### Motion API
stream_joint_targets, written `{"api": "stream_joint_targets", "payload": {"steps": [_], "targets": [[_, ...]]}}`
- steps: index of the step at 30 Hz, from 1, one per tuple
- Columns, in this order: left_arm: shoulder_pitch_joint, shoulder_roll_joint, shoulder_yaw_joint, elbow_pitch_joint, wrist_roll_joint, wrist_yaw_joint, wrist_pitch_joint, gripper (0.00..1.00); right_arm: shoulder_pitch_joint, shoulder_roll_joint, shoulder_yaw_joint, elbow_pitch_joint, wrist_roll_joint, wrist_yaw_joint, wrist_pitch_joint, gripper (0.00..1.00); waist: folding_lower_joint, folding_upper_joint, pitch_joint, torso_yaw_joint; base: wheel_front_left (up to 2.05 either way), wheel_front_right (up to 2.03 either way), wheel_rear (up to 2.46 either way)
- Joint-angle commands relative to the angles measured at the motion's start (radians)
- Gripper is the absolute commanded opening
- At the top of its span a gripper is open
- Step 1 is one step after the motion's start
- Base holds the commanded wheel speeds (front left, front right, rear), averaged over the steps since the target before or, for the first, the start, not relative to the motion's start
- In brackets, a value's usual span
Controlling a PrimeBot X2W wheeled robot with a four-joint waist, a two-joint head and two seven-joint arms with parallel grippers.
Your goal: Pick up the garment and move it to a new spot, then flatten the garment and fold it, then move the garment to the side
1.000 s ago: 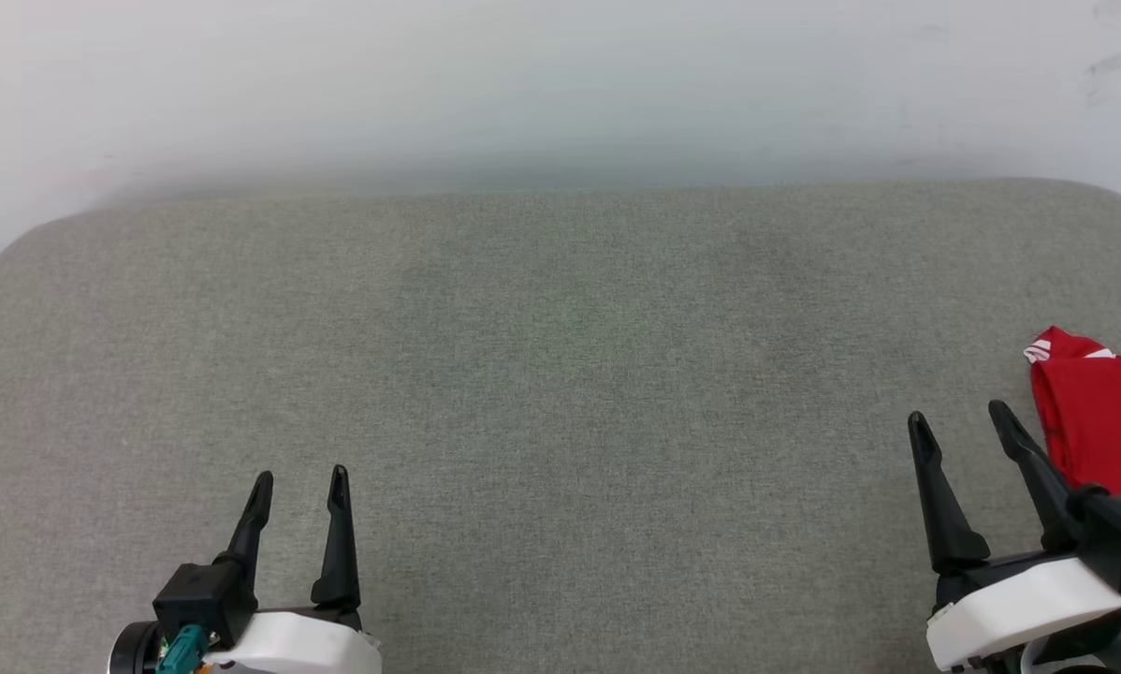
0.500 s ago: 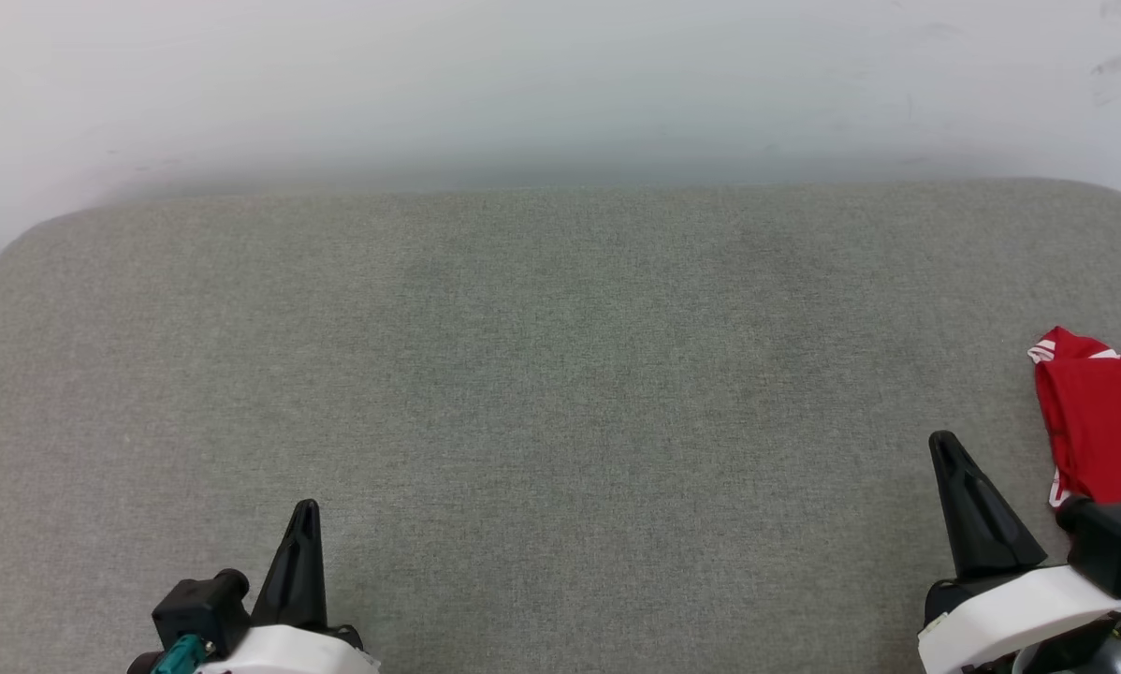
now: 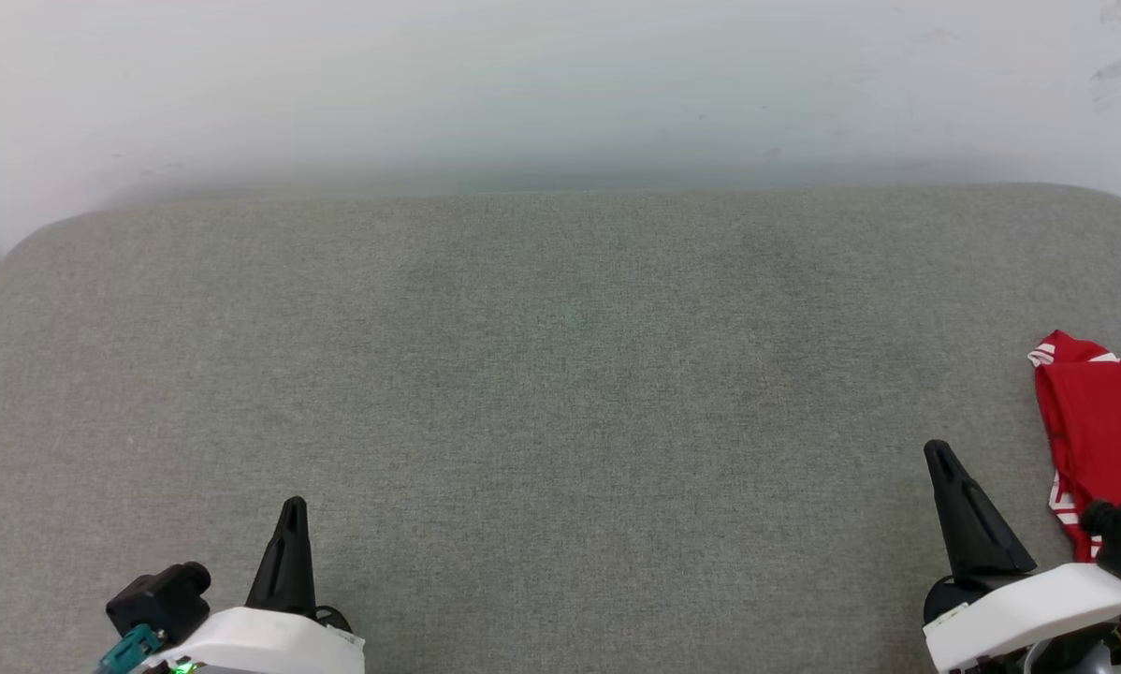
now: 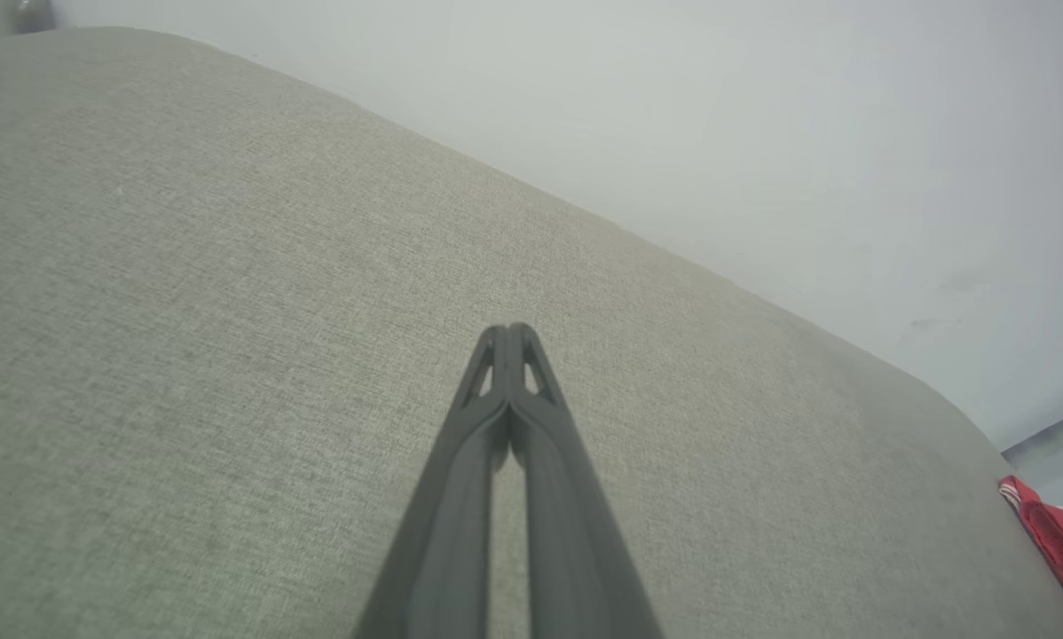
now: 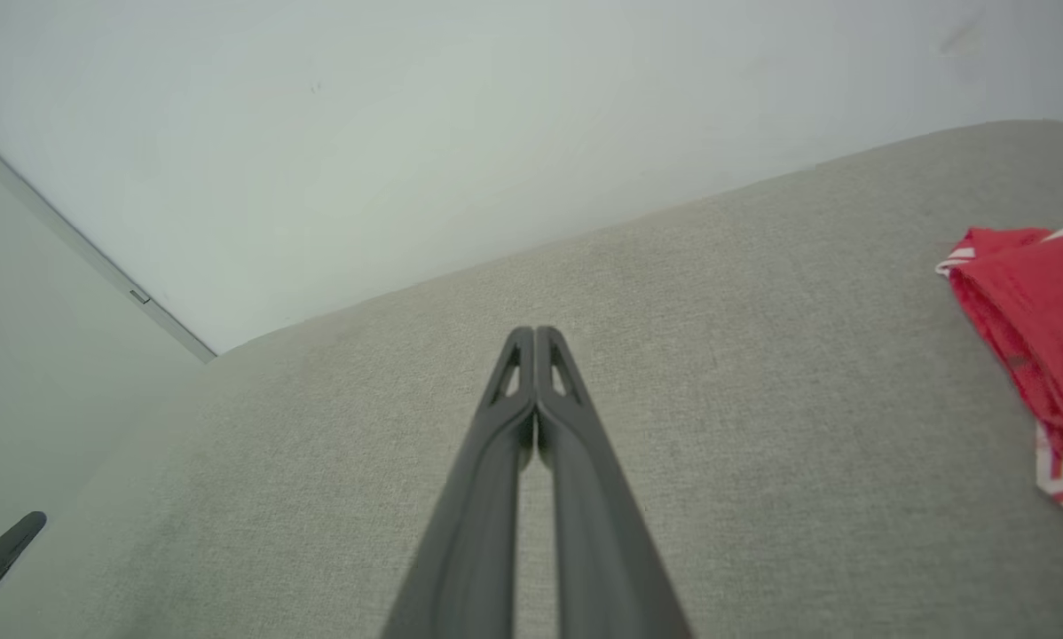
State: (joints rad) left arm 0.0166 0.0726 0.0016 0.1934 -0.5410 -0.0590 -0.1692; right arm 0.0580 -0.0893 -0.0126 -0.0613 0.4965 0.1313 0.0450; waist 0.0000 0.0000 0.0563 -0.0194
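Observation:
The garment (image 3: 1099, 421) lies folded at the right edge of the grey cushion (image 3: 560, 374), red with a bit of red-white striped trim showing; its lettering is hidden. It also shows in the right wrist view as a red folded stack and in the left wrist view as a red corner (image 4: 1055, 541). My right gripper (image 3: 942, 454) sits at the lower right, just left of the garment and apart from it, fingers pressed together and empty (image 5: 534, 333). My left gripper (image 3: 292, 507) rests at the lower left, shut and empty (image 4: 505, 330).
A pale wall (image 3: 560, 84) runs behind the cushion's far edge. The cushion's corners are rounded at the far left and far right. The left gripper's fingertip (image 5: 3, 550) shows at the lower left of the right wrist view.
Both grippers have gone from open to shut and drawn back toward the bottom of the head view. The garment has stayed where it lay.

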Motion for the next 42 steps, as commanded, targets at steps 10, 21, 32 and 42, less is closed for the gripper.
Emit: {"api": "stream_joint_targets", "payload": {"steps": [10, 21, 32, 42], "targets": [[-0.040, -0.002, 0.021, -0.003, -0.174, -0.014, 0.044, 0.00, -0.052, -0.010, -0.005, 0.037, 0.195, 0.000, -0.002, 0.00, 0.0000, 0.0000, -0.005, 0.002, 0.00, 0.00, 0.00], [-0.056, -0.006, 0.036, 0.006, -0.323, -0.025, 0.084, 0.00, -0.072, -0.010, -0.010, 0.080, 0.356, 0.000, 0.001, 0.00, 0.0000, 0.0000, -0.011, 0.004, 0.00, 0.00, 0.00], [-0.071, -0.009, 0.052, 0.014, -0.467, -0.034, 0.123, 0.00, -0.092, -0.008, -0.018, 0.123, 0.511, 0.000, 0.006, 0.00, 0.0000, 0.0000, -0.017, 0.006, 0.00, 0.00, 0.00], [-0.081, -0.011, 0.063, 0.021, -0.575, -0.040, 0.151, 0.00, -0.105, -0.005, -0.025, 0.155, 0.626, 0.000, 0.011, 0.00, 0.0000, 0.0000, -0.022, 0.008, 0.00, 0.00, 0.00]]}}
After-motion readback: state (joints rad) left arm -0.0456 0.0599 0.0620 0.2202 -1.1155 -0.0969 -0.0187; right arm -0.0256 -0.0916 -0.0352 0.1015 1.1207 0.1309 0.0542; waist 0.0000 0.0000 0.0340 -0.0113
